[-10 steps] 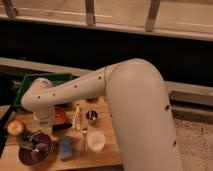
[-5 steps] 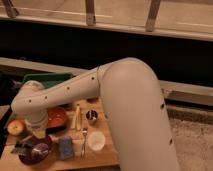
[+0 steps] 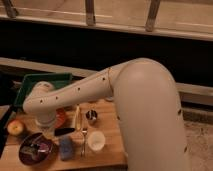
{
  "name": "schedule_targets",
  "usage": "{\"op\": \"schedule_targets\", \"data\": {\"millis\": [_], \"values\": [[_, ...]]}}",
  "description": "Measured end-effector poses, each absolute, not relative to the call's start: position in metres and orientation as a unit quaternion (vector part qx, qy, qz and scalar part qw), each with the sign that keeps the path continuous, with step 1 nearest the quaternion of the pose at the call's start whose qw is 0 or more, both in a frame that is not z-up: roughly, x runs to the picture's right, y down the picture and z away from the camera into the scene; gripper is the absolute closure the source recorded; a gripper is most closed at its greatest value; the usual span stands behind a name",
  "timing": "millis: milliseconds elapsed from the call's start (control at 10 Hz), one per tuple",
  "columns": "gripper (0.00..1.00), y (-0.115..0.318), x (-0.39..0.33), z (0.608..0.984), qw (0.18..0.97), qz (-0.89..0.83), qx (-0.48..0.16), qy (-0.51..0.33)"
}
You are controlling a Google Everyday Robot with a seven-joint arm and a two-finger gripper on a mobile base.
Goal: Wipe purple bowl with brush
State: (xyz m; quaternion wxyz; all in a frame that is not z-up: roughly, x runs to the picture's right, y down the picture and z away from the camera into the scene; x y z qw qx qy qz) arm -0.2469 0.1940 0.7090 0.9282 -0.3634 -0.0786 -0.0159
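Note:
The purple bowl [image 3: 25,154] sits at the front left of the wooden table. My gripper [image 3: 40,136] hangs straight down from the white wrist over the bowl's right half and is shut. It is mostly hidden under the wrist. A slim greyish shape that looks like the brush [image 3: 33,146] slants across the inside of the bowl below it. I cannot tell whether the gripper holds it.
An orange-brown bowl [image 3: 61,118] shows behind the wrist. An apple [image 3: 15,127] lies at the left. A blue sponge [image 3: 65,148], a white cup [image 3: 95,140] and a metal cup [image 3: 91,116] lie to the right. A green tray [image 3: 30,80] stands behind.
The wrist has shifted sideways over the purple bowl. The bowl and the other things have stayed put.

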Motion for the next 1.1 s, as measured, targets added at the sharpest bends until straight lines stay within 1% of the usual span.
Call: {"op": "schedule_targets", "data": {"millis": [200,400,1100], "values": [[1.00,0.177,-0.229,0.723,0.929,-0.008,-0.363,-0.068],[1.00,0.169,-0.227,0.733,0.929,-0.010,-0.364,-0.065],[1.00,0.191,-0.284,0.723,0.922,-0.068,-0.369,-0.089]]}}
